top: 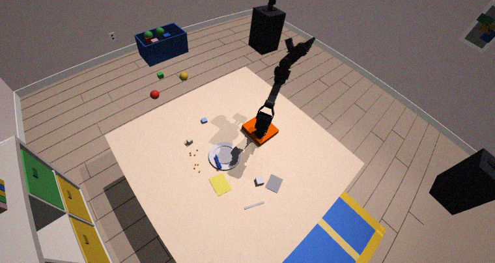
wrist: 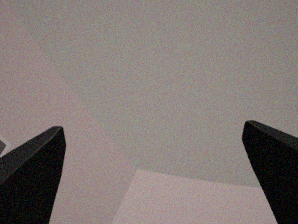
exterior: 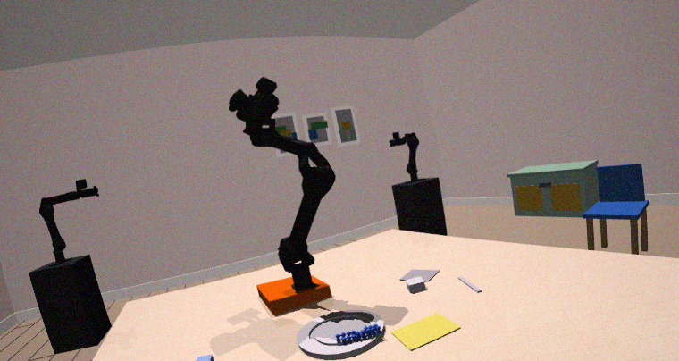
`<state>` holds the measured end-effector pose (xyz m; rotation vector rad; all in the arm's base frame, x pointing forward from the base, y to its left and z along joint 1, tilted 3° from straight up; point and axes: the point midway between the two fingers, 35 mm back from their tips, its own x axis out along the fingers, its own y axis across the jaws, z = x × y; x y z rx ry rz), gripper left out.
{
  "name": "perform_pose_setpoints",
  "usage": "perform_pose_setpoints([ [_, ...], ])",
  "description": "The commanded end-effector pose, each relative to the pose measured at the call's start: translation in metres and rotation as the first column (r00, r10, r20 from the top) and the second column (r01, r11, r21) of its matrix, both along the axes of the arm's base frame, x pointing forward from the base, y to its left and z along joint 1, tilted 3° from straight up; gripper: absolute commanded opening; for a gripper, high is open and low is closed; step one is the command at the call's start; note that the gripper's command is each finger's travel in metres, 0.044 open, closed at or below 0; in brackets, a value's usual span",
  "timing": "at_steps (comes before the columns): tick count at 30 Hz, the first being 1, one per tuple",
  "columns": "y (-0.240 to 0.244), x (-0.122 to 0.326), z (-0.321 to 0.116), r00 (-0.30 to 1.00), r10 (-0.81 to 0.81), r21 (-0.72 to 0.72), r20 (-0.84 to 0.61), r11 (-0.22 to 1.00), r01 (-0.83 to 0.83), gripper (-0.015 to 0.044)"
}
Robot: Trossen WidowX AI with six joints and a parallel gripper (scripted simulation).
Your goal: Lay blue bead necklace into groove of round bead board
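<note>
The blue bead necklace (top: 217,161) (exterior: 356,334) lies bunched in close, nearly straight rows on one side of the round bead board. The board (top: 212,152) (exterior: 308,342) is pale grey, with a raised-looking rim and an inner disc; a dark shadow covers part of it. Whether any beads sit in the groove I cannot tell. My gripper (wrist: 157,133) is open and empty, its two black fingertips wide apart in the wrist view. It is raised high above the table, well away from the necklace, and the wrist view shows only walls and ceiling beyond the fingers.
My arm stands on an orange base (top: 271,131) (exterior: 271,290) beside the board. Near the board are a yellow sheet (top: 219,184) (exterior: 426,331), a white block (top: 259,180) (exterior: 415,284), a grey sheet (top: 274,183), a white stick (top: 253,205) (exterior: 469,284), a light blue cube (top: 204,120) and several tiny orange beads.
</note>
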<state>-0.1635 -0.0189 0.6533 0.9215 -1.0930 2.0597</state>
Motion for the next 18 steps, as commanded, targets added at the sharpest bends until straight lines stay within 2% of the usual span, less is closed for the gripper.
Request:
perform_pose_setpoints([
  [1, -0.001, 0.000, 0.000, 1.000, 0.003, 0.001, 0.002, 1.000, -0.003, 0.0374],
  [6, -0.021, -0.012, -0.005, 0.997, 0.070, 0.034, 0.041, 0.997, -0.071, 0.0250],
  [18, -0.084, -0.034, -0.023, 0.957, 0.247, 0.120, 0.154, 0.956, -0.266, 0.0250],
])
